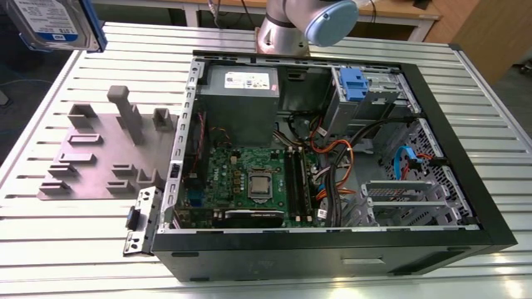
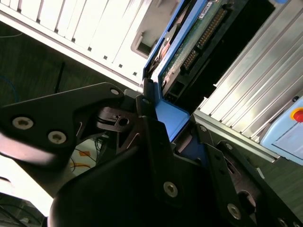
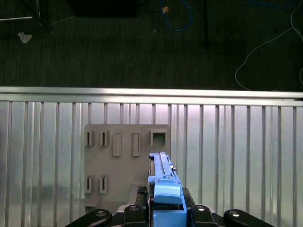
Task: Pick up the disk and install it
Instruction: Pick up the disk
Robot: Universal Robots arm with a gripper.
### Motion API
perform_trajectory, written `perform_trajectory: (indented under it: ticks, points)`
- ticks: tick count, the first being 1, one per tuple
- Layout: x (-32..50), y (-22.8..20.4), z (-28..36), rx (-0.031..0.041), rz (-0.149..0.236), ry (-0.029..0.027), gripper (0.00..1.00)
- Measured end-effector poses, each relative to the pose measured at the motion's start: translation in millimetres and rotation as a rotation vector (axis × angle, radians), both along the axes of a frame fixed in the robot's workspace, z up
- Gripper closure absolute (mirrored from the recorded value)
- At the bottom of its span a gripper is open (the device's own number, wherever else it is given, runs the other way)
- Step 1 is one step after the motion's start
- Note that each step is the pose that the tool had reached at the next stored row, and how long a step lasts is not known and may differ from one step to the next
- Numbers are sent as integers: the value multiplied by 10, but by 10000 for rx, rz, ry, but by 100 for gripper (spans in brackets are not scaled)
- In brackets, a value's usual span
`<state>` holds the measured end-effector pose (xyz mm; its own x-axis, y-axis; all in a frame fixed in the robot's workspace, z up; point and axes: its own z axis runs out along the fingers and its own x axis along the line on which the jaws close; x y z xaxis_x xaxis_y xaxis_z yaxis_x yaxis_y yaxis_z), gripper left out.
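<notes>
My fingers (image 2: 152,135) are clenched on the bright blue carrier of the disk (image 2: 189,45), one black finger on either side, with the plastic pinched between them. In the second wrist view the disk's underside faces the camera, showing its green circuit board and a row of connector pins along one edge. In the first wrist view the same disk (image 3: 163,177) is edge-on, sticking out from between my fingers.

Beneath it a grey slotted plate (image 3: 125,156) lies flat on the ribbed metal worktop (image 3: 236,151). I hold the disk in the air, clear of both, and it touches nothing but me. In the exterior view the disk (image 1: 52,23) hangs high at the exterior view's left with its white-and-blue label showing. The picture's edge cuts it off there, so I can only say it seems slightly tilted.

Further off, to the exterior view's right of the grey plate (image 1: 99,156), an open computer case (image 1: 291,255) lies on its side on the worktop. Inside it are a grey power supply box (image 1: 241,93), a green motherboard (image 1: 249,177) and a lone blue bracket (image 1: 353,84) in the drive cage. Behind the case stands my arm (image 1: 303,25). Past the worktop's edge is dark floor (image 3: 118,47) with loose cables.
</notes>
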<state>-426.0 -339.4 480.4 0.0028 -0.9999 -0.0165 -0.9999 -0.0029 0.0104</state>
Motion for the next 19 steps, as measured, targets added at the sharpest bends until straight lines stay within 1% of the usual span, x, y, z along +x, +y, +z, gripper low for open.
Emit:
perform_trajectory:
  ticks: [13, 19]
  points:
    - [123, 0, 0, 0, 0, -1, 64]
    - [130, 0, 0, 0, 0, 0, 64]
